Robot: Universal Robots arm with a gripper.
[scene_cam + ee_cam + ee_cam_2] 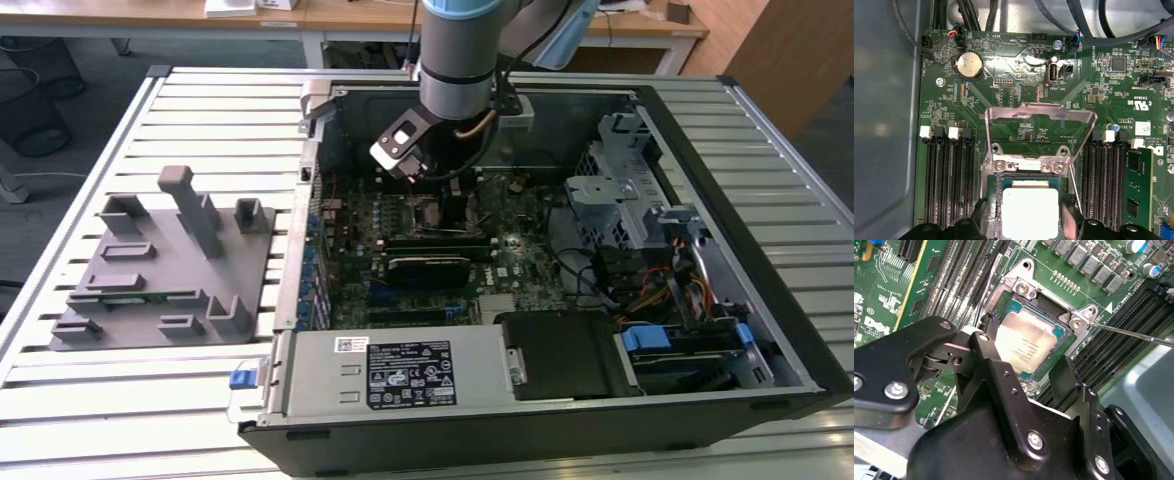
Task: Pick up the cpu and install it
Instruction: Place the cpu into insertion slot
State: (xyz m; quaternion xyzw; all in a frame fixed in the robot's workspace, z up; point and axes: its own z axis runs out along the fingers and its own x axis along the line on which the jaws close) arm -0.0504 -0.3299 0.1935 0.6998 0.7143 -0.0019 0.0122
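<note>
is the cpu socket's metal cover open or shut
Open: the cover is swung back and stands up, leaving the cpu with its silver top bare.

Slatted metal table, two loads on top.
The table (94, 420) is built of pale ribbed metal slats running across the exterior view, with bare slats showing along its near edge and far edge. On the exterior view's left lies a flat grey holder plate (147, 290), with upright blocks and posts rising from it. Just beside it, toward the exterior view's right, an open black computer case (534, 432) lies on its side, covering most of the top.
</note>
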